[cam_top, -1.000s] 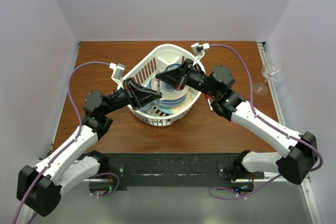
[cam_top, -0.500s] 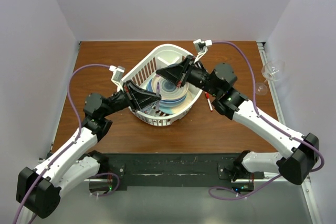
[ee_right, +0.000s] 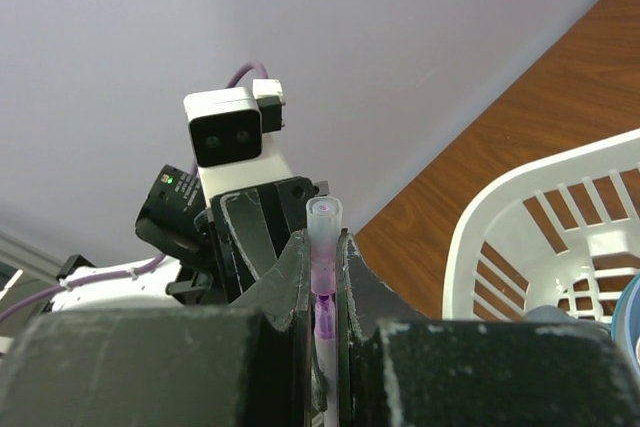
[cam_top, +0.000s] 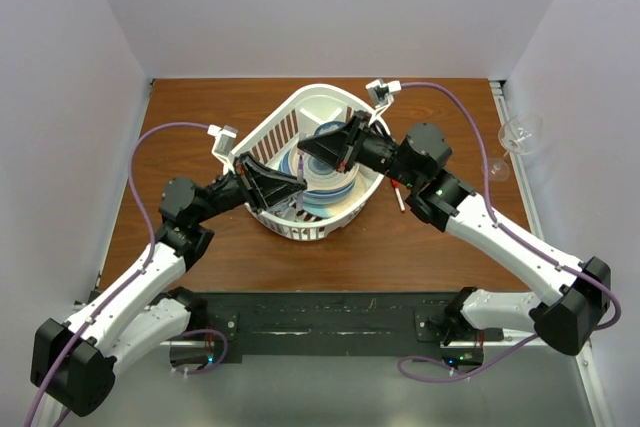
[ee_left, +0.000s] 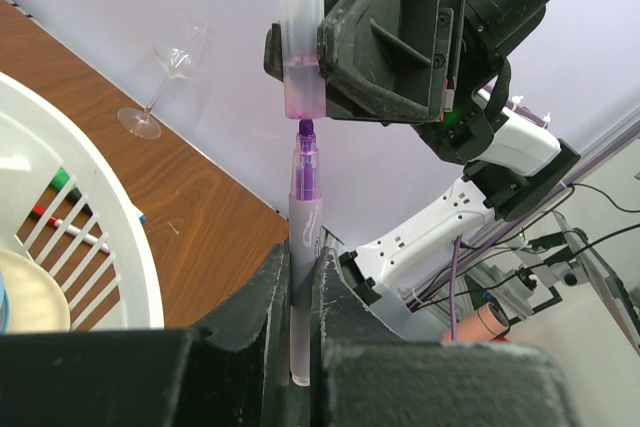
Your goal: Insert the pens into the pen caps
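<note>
Left wrist: left pincer [ee_left: 300,282] pinches pen [ee_left: 303,187]; right pincer [ee_left: 306,62] pinches cap [ee_left: 300,12], partly hiding it

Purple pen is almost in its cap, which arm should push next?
Probably right: the right gripper holds the clear cap lined up at the tip of the purple pen. The left gripper can just hold it steady.
</note>
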### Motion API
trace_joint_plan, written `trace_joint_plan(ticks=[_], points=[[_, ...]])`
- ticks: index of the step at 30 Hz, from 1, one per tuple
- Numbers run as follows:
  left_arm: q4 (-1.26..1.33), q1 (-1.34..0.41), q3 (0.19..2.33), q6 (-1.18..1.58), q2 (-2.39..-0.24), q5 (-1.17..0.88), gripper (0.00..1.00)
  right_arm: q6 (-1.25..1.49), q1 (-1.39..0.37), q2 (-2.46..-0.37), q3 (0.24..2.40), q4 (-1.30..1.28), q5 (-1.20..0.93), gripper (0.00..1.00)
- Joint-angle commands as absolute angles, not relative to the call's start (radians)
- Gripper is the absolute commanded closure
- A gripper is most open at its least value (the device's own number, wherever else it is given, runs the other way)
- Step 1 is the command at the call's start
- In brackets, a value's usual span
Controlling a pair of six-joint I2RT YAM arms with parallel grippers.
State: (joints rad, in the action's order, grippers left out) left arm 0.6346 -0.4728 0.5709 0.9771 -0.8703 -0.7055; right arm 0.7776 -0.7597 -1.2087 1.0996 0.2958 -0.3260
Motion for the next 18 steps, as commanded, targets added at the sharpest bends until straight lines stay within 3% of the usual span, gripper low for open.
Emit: trace_joint_plan(ticks=[1, 18], points=[[0.686, -0.476, 0.572, 0.969, -0.868, -0.692, 1.00, 0.746, -0.776, -1.186, 1.100, 0.290, -0.334, 1.00], [0.644, -0.476, 0.606, 0.924, -0.867, -0.621, 1.00, 0.620, -0.831, -1.129, 1.026, 0.118, -0.351, 1.00]])
